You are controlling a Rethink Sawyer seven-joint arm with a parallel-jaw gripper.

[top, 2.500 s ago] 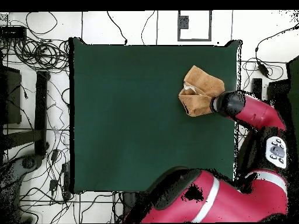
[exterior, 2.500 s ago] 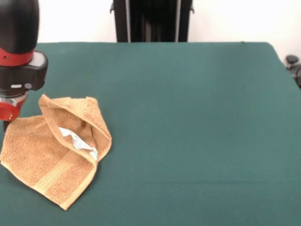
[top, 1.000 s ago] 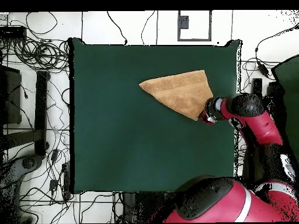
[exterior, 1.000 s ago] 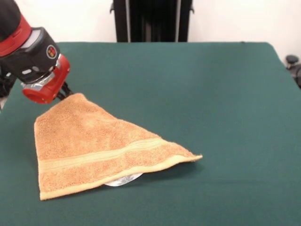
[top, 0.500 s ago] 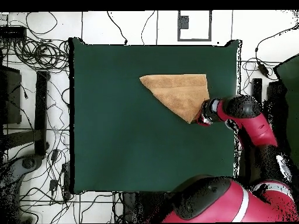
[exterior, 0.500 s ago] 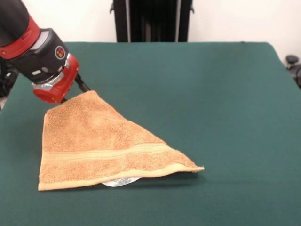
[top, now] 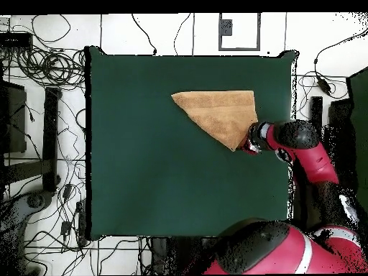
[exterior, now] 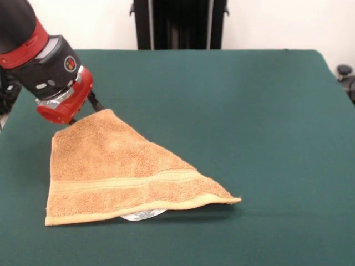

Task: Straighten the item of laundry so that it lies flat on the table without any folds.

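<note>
One corner of the item of laundry is raised off the table and meets the gripper at the front view's left. The jaws appear clamped on that corner, though the red wrist housing covers most of them and only a dark finger shows. The towel spreads as a triangle (woven band running near its low edge). A white tag peeks from beneath, mostly covered. Overhead, the towel lies toward the table's right side.
</note>
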